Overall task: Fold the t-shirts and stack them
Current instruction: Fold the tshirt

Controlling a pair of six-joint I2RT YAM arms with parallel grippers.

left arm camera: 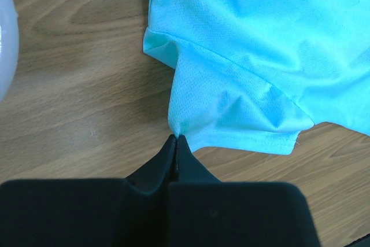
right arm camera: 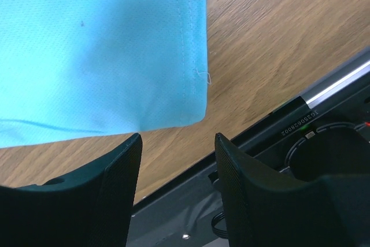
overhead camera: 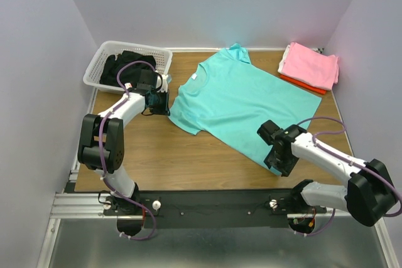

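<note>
close to the near edge, toward the right corner, the right gripper [right arm camera: 177, 140] hangs with jaws apart, just short of the hem corner of the turquoise shirt [overhead camera: 239, 101]. to do this step well, it should close deep over the stitched hem, then lift in time with the other arm so the cloth folds flat. further in, the left gripper [left arm camera: 176, 138] looks pinched shut on the edge of the sleeve [left arm camera: 231, 114]. the shirt lies flat mid-table [overhead camera: 188, 161], its long axis slanting from near right to far middle, collar pointing left. a pink shirt [overhead camera: 309, 64] sits folded on a red-orange shirt [overhead camera: 304, 85] in the far right corner.
</note>
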